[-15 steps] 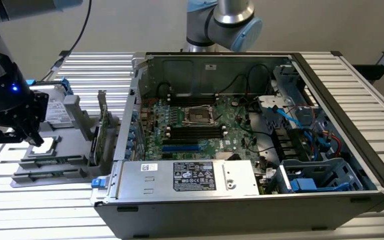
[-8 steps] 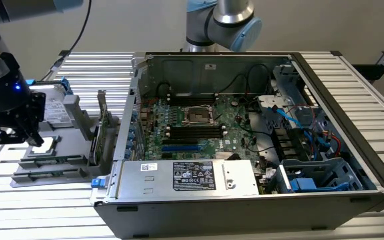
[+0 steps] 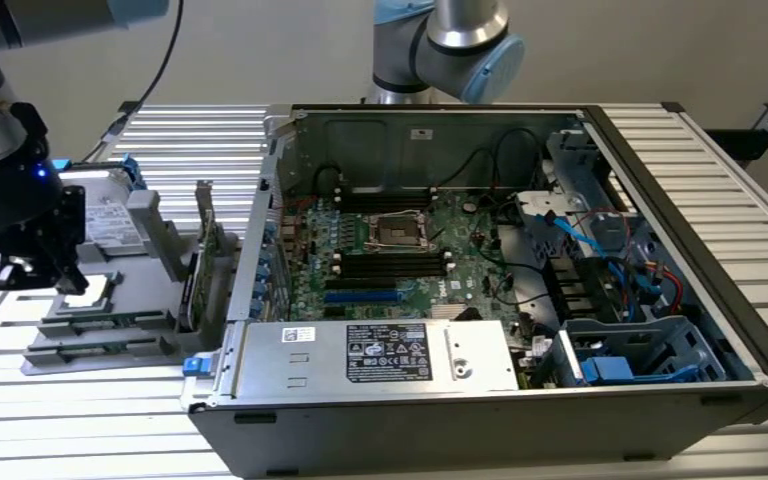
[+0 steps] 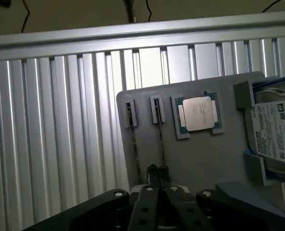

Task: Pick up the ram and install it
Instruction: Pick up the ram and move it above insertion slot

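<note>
The hand [image 4: 157, 171] is clenched, its two fingertips pressed together with nothing visibly between them. They hover above the tray, lined up in the wrist view with the near end of the ram [image 4: 160, 139], a thin stick standing on edge in a slot of the gray tray [image 4: 229, 163]; they are not touching it. A second stick [image 4: 134, 144] stands in the neighbouring slot, with a processor [image 4: 198, 113] and a hard drive [image 4: 277, 130] further along. The tray rests on the slatted tabletop [image 3: 37, 420], at the exterior view's left of the open computer case [image 3: 704, 330].
</note>
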Tool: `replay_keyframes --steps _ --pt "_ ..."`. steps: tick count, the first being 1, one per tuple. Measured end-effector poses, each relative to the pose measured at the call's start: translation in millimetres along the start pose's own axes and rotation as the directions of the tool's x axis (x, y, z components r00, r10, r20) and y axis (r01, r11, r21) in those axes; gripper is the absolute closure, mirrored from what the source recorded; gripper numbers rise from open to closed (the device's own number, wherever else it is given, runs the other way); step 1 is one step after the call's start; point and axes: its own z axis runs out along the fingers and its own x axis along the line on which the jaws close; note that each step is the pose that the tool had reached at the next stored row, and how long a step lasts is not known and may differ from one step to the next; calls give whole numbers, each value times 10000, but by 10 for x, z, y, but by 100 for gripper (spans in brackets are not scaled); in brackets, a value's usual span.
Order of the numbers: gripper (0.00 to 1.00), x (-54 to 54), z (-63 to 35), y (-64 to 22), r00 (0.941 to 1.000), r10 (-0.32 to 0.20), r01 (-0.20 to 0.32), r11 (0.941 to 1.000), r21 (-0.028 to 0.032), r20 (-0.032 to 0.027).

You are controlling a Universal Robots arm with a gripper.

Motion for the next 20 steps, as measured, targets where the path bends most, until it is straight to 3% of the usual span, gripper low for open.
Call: replay_keyframes --steps 6,12,17,19,20 --pt "90 0 15 -1 9941 -1084 1084 9941 -4 -24" --pt "90 0 29 1 9768 -2141 2141 9768 -15 -62" --pt "89 0 29 0 9763 -2165 2165 9763 -14 -64" --pt "76 0 29 0 9762 -2166 2166 9763 -14 -64" --pt "76 0 29 0 9762 -2166 2166 9763 -14 -64"
